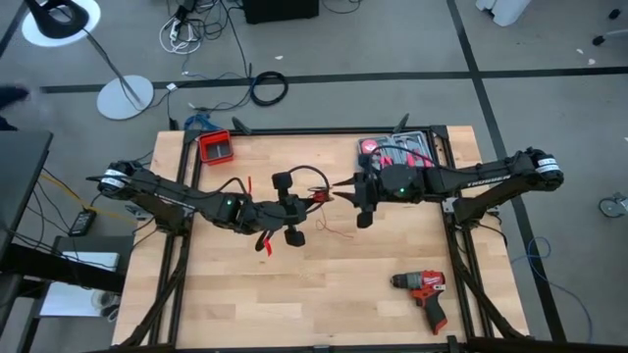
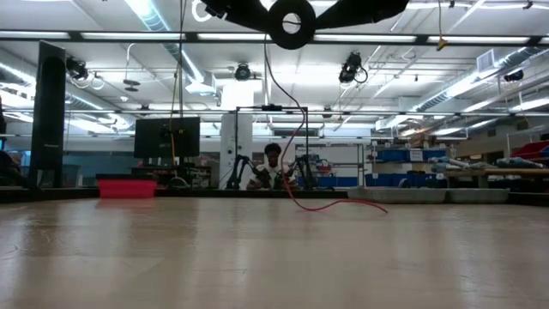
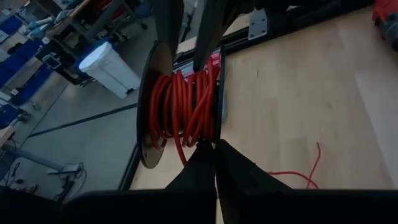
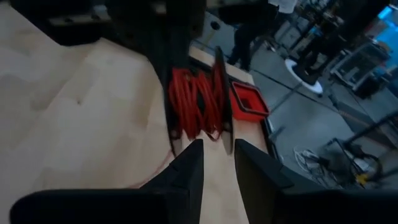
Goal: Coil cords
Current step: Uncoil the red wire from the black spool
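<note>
A black spool (image 3: 152, 106) wound with red cord (image 3: 186, 99) hangs in the air over the table's middle (image 1: 317, 196), between my two grippers. It also shows in the right wrist view (image 4: 199, 99) and at the top of the low view (image 2: 292, 21). A loose red strand (image 2: 297, 129) drops from the spool to the table and trails there (image 1: 334, 231). My left gripper (image 3: 215, 148) is shut at one flange's rim. My right gripper (image 4: 217, 146) is open, with its fingers on either side of the other flange's rim (image 4: 226, 134). A thin black wire (image 1: 309, 176) loops beside the left gripper. My left gripper pinches the rim of one spool flange (image 3: 218, 134) between its two fingers. It comes in about level from the table's left side. The spool is lifted clear of the table, its flanges upright, and the loose red strand hangs slack below it.
A red drill (image 1: 422, 292) lies near the table's front right. A red bin (image 1: 214, 147) stands at the far left corner, and an open tool case (image 1: 397, 152) at the far right. A dark frame (image 1: 461, 226) runs along the table's edges. Bare wood lies at the front left.
</note>
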